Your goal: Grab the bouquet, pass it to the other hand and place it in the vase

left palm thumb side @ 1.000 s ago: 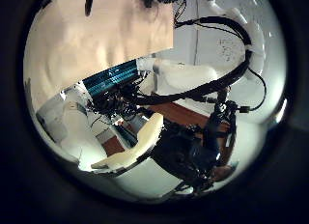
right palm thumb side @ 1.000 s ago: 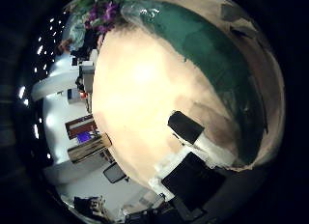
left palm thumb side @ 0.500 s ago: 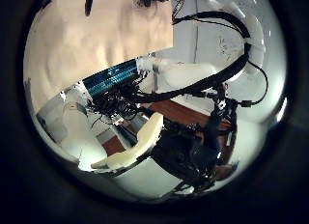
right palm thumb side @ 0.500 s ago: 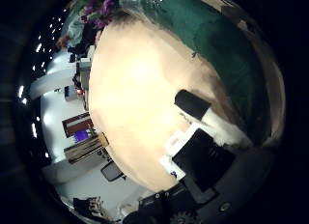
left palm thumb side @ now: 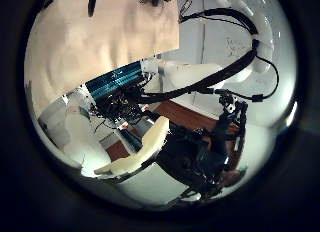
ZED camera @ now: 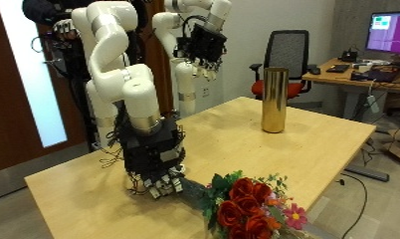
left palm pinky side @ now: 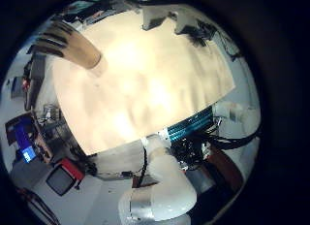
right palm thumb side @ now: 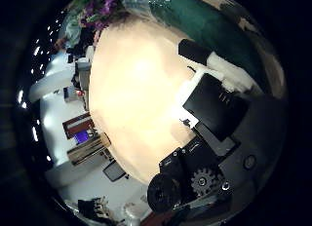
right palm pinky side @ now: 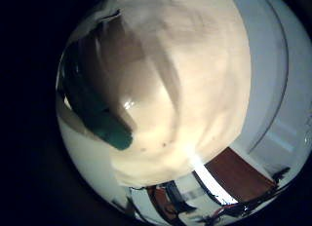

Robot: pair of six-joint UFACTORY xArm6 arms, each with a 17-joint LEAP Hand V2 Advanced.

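The bouquet (ZED camera: 248,209), red and pink flowers in a dark green wrap, lies at the table's front edge. A tall gold vase (ZED camera: 273,100) stands upright on the far side of the table. My right hand (ZED camera: 155,164) hangs low over the table just beside the wrap's stem end, its fingers (right palm thumb side: 210,99) bending in over the bare tabletop and holding nothing. The right thumb side palm view has the green wrap (right palm thumb side: 200,19) and blooms (right palm thumb side: 97,10) close by. My left hand (ZED camera: 200,45) is raised high behind, open and empty. From there the vase (left palm pinky side: 70,46) shows far below.
The light wooden table (ZED camera: 107,194) ends right by the bouquet. An office chair (ZED camera: 291,50) and a desk with a monitor (ZED camera: 387,30) stand behind the vase. A brown door (ZED camera: 8,90) is beyond the arms.
My right hand's fingers have bent into its palm view over the table by the green wrap. The left hand has barely moved.
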